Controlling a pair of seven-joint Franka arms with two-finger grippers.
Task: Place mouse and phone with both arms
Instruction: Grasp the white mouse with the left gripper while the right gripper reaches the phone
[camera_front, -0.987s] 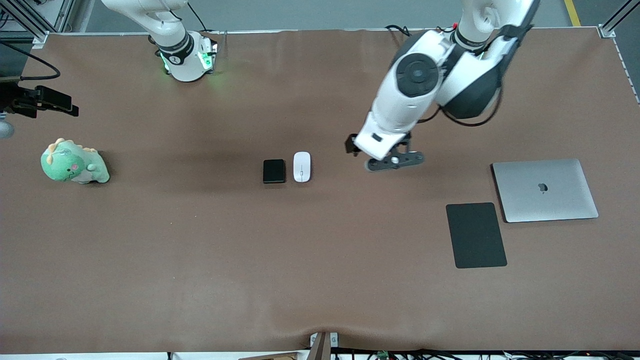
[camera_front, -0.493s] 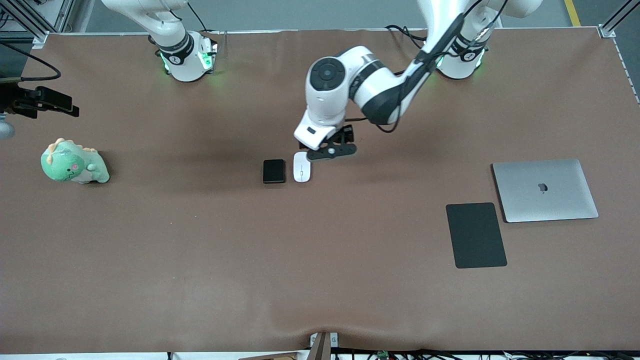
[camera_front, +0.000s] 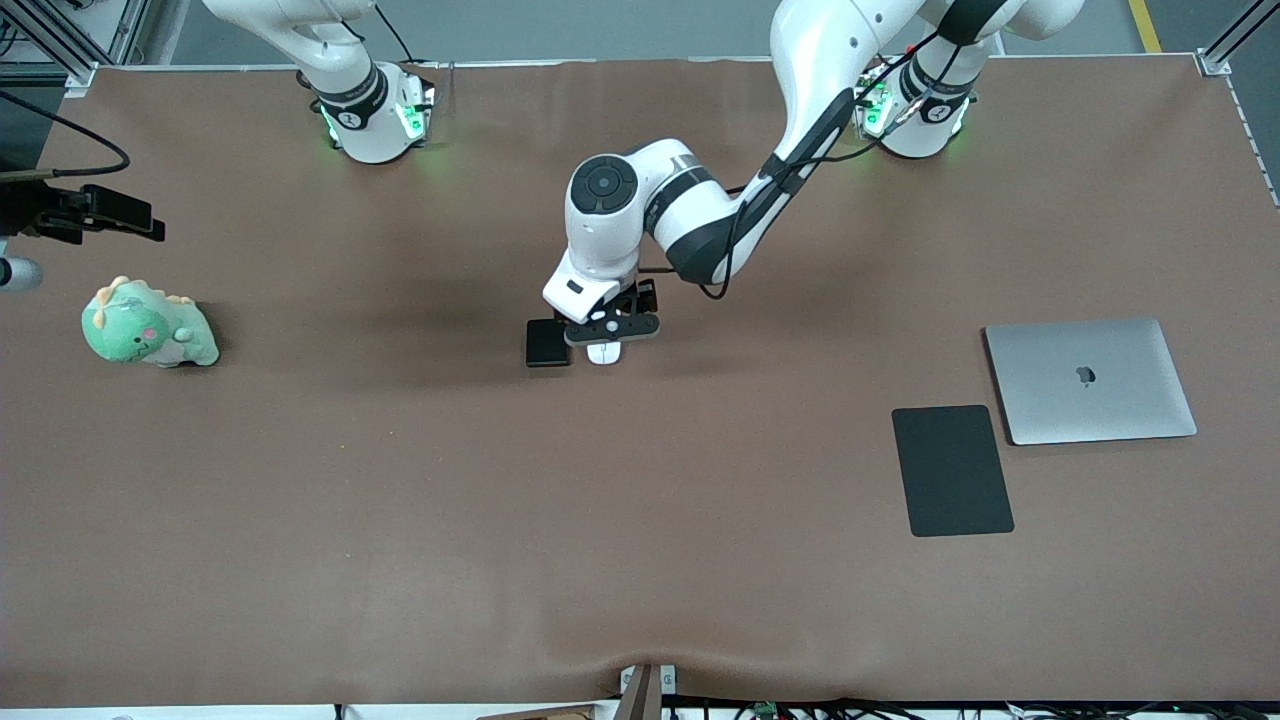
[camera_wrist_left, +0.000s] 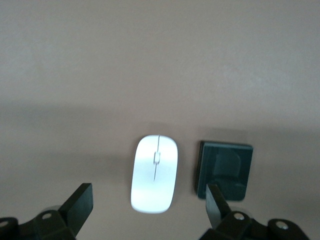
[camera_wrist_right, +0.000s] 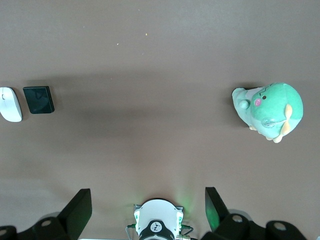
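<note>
The left gripper (camera_front: 610, 335) hangs just above the middle of the front frame, directly over the mouse (camera_front: 603, 352), whose white lower end peeks out beneath it. In the left wrist view the 2 fingers (camera_wrist_left: 80, 205) stand wide apart, holding nothing, with the mouse (camera_wrist_left: 154, 173) lying between them on the brown desk (camera_front: 640, 520). The phone (camera_front: 546, 343), a small black slab, lies just beside the mouse toward the right arm's end of the desk, close but apart from it.

The right gripper (camera_wrist_right: 147, 210) waits high above the desk at the far left edge of the front frame; its fingers (camera_wrist_right: 79, 207) are spread wide and empty.

A green plush dinosaur (camera_front: 148, 325) sits at the left edge of the front frame. At the right of it, a closed silver laptop (camera_front: 1090, 380) lies with a flat black mouse pad (camera_front: 952, 470) just beside it, lower in the frame.
</note>
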